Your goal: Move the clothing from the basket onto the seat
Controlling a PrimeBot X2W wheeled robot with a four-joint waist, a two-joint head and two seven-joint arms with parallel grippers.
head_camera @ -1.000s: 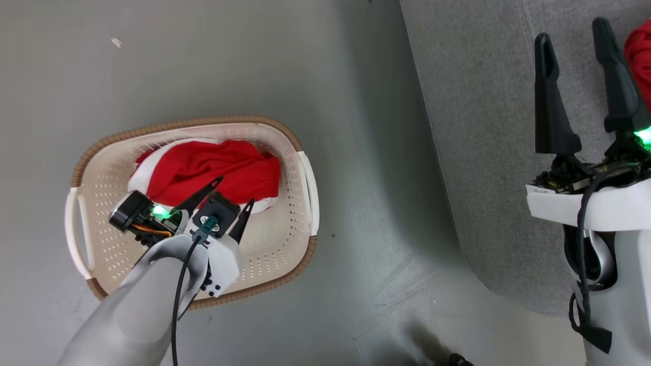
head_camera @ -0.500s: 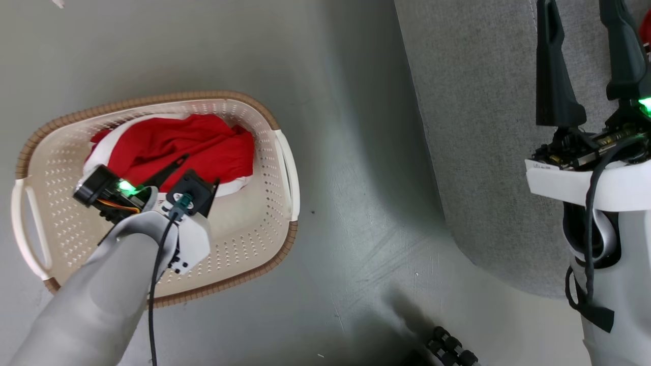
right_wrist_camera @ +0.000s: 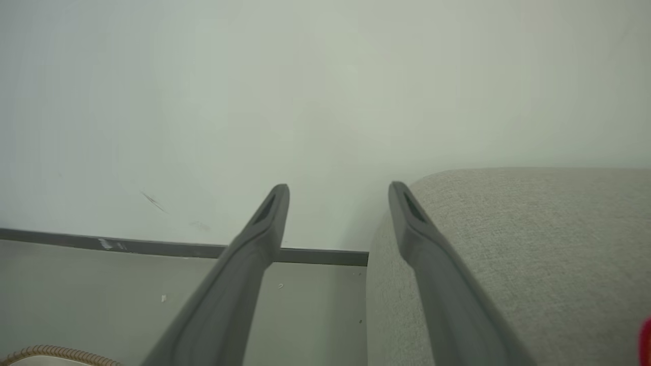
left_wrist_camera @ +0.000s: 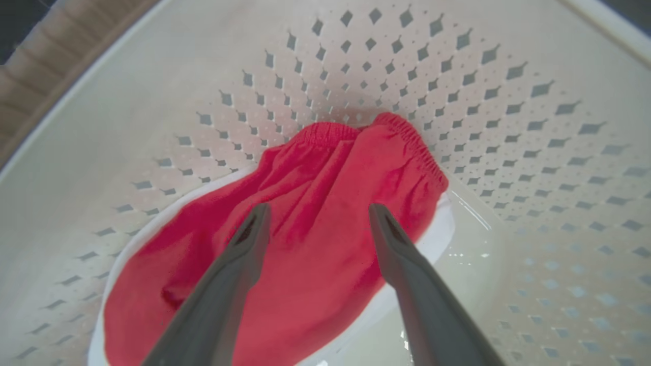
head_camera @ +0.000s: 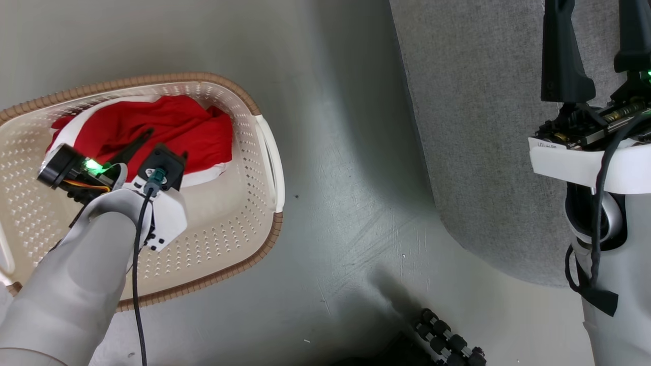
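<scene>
the job is partway at best. one piece of the clothing (head_camera: 168, 127), red shorts with a gathered waistband and white trim, lies in the basket (head_camera: 231, 223), bunched against its far wall, so it is not yet lifted out or carried over. the seat (head_camera: 473, 127) stands to my right, well apart from the basket across the bare floor (head_camera: 346, 152). at the very edge of my right wrist view a sliver of red (right_wrist_camera: 647, 335) shows on the seat. it may be a garment already moved, but so little of it shows that i cannot be sure.

my left arm reaches down and forward into the basket, forearm slanting in over the near rim. my left pincer (left_wrist_camera: 319, 208) points at the shorts with its two fingers spread wide, tips aimed at the crumpled middle, nothing gripped. my right arm is held up by the front edge of the seat, my right pincer (right_wrist_camera: 339, 188) pointing toward the pale wall (right_wrist_camera: 305, 76), fingers wide apart and empty.

what is left, as i judge it: sink the left tips into the fabric, close, lift clear of the rim, and swing over to the seat.
</scene>
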